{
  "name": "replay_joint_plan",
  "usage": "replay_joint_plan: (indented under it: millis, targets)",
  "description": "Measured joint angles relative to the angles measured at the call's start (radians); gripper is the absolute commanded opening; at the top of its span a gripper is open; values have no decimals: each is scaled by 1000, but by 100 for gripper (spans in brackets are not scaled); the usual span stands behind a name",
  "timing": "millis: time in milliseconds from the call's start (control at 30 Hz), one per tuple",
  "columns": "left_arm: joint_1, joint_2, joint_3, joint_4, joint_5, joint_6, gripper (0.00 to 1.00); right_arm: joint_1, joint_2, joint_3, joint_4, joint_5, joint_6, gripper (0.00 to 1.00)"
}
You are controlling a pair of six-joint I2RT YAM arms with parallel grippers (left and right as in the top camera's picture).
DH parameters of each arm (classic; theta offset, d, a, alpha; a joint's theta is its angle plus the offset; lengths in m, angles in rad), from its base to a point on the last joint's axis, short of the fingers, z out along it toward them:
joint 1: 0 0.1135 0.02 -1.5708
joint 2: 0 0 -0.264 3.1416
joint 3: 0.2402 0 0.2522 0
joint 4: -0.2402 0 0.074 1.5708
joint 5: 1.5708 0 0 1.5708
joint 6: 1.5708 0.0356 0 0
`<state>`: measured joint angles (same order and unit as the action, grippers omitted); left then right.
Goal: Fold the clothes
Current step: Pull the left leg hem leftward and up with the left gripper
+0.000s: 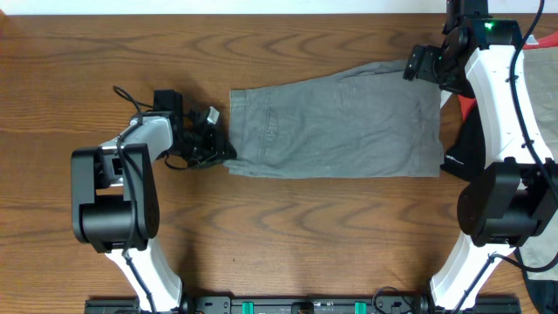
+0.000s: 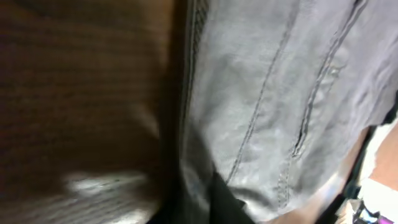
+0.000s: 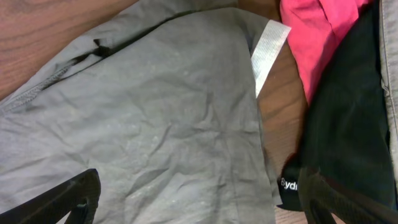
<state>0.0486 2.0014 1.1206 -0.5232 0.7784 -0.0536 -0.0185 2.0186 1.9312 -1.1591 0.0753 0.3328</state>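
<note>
Grey-olive shorts [image 2: 267, 93] cover the right half of the left wrist view, seams and waistband edge right under the lens. We see them spread flat across the middle of the table [image 1: 261, 244], a bit toward its far edge. The waistband faces the left edge and the leg hems face the right edge. Left gripper [image 1: 220, 150] sits at the near waistband corner, clenched. A dark finger [image 2: 227, 205] lies against the cloth there, so we read it as pinching that corner of the shorts. Our guess why: a corner grip lets the waistband end be lifted and carried over toward the hems. Right gripper [image 3: 205, 198] hangs above the far hem corner, jaws spread wide, holding nothing. It is likely lined up to take or pin that end. A pale strip [image 3: 268, 53] pokes out at the hem edge; tag or tape, we can't tell. Just beside the shorts at the right edge lie a red-pink garment [image 3: 323, 31] and a black garment [image 3: 348, 124] with a white logo, bunched under the right arm. We judge they are parked there awaiting their turn. The crosswise fold of the shorts is not yet made.
</note>
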Motion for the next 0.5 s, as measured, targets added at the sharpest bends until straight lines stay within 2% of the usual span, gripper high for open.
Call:
replay_joint_plan:
  millis: [300, 500]
  targets:
    - [24, -6, 0, -13, -6, -4, 6, 0, 0, 0, 0, 0, 0, 99]
    - [129, -108, 0, -150, -152, -9, 6, 0, 0, 0, 0, 0, 0, 99]
